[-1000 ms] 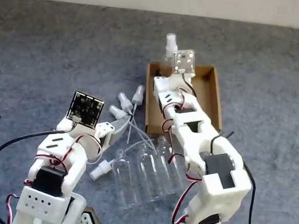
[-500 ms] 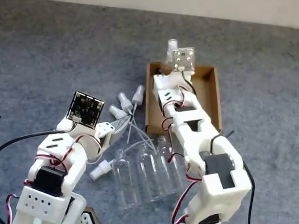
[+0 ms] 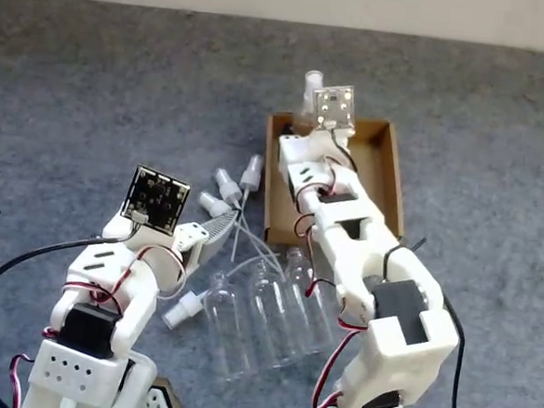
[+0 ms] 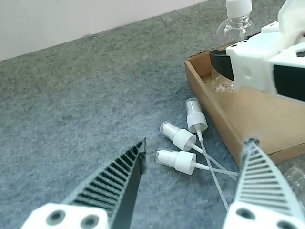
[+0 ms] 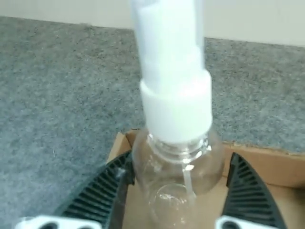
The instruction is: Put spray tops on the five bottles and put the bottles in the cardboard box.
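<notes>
A clear bottle [image 5: 177, 191] with a white spray top [image 5: 172, 71] stands upright at the far end of the cardboard box [image 3: 391, 180]. My right gripper [image 5: 178, 164] is part open around it, one jaw on each side of its body. The same bottle [image 3: 312, 87] rises past the box's far wall in the high view. My left gripper [image 4: 196, 141] hangs open over three loose spray tops [image 4: 177, 137] on the carpet beside the box [image 4: 209, 90]. Three uncapped bottles [image 3: 269, 308] lie side by side near the arm bases, with another spray top [image 3: 182, 310] beside them.
The grey carpet [image 3: 93, 89] stretches free to the left of and beyond the box. The right arm [image 3: 345, 228] lies along the length of the box. The dip tubes [image 4: 214, 174] of the loose spray tops trail toward the lying bottles.
The right gripper has shifted slightly and the capped bottle stands a little lower in the box's far end. The left arm has stayed still.
</notes>
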Controlling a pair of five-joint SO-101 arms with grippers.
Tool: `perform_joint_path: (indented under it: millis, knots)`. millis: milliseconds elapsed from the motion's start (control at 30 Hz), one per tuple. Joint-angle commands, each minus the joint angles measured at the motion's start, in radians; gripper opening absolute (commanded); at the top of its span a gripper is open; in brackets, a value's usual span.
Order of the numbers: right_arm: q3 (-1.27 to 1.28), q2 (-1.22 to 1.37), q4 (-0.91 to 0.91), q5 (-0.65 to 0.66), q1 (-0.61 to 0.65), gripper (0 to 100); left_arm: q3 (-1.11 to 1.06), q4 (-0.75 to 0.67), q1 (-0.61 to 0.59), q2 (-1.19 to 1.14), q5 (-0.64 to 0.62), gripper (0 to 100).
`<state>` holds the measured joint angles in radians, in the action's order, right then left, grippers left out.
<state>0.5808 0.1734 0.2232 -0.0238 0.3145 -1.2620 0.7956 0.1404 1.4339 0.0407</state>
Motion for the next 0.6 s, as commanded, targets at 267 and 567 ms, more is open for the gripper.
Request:
perform_joint_path:
  millis: [267, 567]
  knots:
    - [-0.117, -0.262, -0.133, 0.003, -0.005, 28.9, 0.005, -0.031, -0.005, 0.008, 0.006, 29]
    - [-0.271, -0.584, -0.931, 0.014, -0.153, 23.7, 0.008, -0.029, -0.010, 0.008, 0.006, 29]
